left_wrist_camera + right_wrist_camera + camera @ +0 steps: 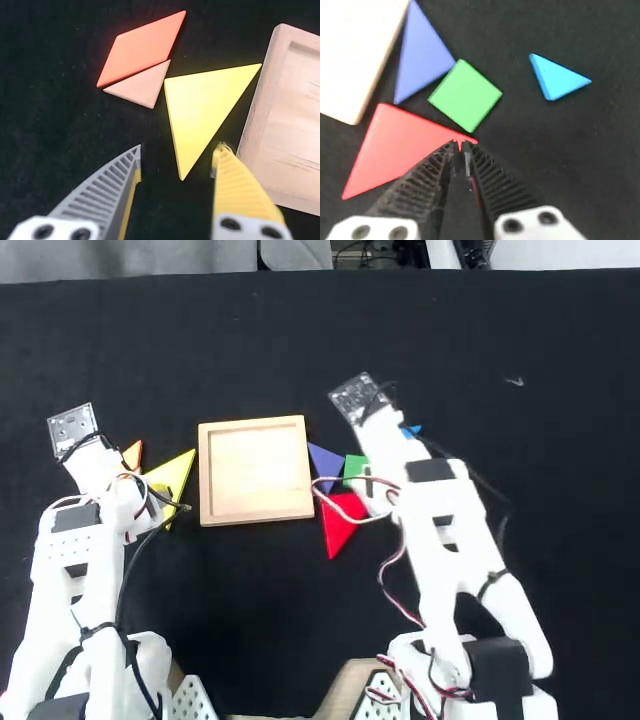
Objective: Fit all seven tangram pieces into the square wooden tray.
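2 grippers hang low over the black tabletop [520, 340]. The left gripper [179, 152] is spread wide, its fingers [235, 190] on either side of the sharp point of the yellow triangle [200, 110]. This piece lies just beside the wooden tray [265, 95], on the side facing the tabletop's left edge. The pink triangle [140, 87] and orange parallelogram [142, 47] touch each other nearer that edge. The right gripper [460, 147] is pinched narrow, its tips over a corner of the red triangle [395, 145]. The green square [465, 95] and dark blue triangle [420, 55] lie close by, and the light blue triangle [557, 77] lies apart toward the right edge. The tray sits near the tabletop's middle, with all 7 pieces outside it.
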Controlling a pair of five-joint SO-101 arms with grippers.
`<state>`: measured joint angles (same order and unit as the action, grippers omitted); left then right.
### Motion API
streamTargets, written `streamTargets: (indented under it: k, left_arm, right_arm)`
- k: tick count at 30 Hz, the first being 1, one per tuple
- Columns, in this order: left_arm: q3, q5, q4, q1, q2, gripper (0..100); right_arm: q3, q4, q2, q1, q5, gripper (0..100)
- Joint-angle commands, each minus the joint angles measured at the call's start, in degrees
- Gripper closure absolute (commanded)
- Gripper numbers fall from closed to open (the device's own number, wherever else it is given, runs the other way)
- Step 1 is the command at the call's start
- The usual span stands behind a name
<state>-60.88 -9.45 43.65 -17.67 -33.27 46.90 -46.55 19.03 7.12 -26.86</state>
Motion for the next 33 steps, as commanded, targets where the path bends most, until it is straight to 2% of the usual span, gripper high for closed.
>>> streamTargets:
  k: [1,11,19,25,33]
  left_arm:
    - [0.6,-0.6,-0.9,0.1,0.0,77]
    - [0.6,-0.6,-0.9,0.1,0.0,77]
    - [0.6,-0.6,-0.9,0.1,0.0,77]
    - [0.6,-0.6,-0.9,0.1,0.0,77]
    - [0.7,-0.5,-0.9,0.1,0.0,77]
  right_arm:
    - [-5.0,1.1,-3.2,1.8,0.8,98.8]
    - [-13.9,1.1,-21.2,1.4,0.9,98.8]
    - [-12.6,0.8,-21.8,-0.5,0.4,98.8]
    - [-12.4,-6.2,-21.8,-3.6,-7.2,98.8]
    - [-11.8,-12.8,-20.4,-3.1,-8.5,98.8]
